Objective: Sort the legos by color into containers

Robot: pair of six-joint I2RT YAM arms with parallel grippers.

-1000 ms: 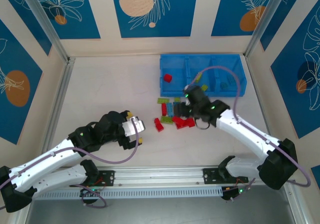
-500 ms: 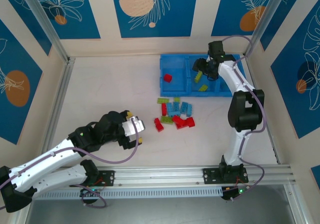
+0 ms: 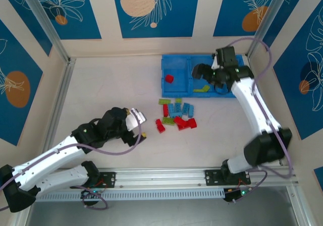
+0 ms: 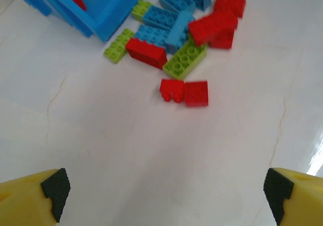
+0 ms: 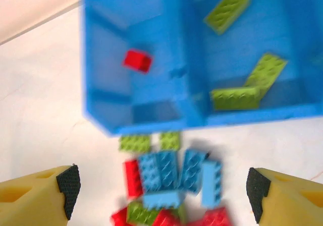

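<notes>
You will find no text, label, brand, number or sign that can be read here. The stud tops of the small red, lime green and light blue plastic bricks [image 4: 184, 59] are too small and blurred to tell any lettering.
</notes>
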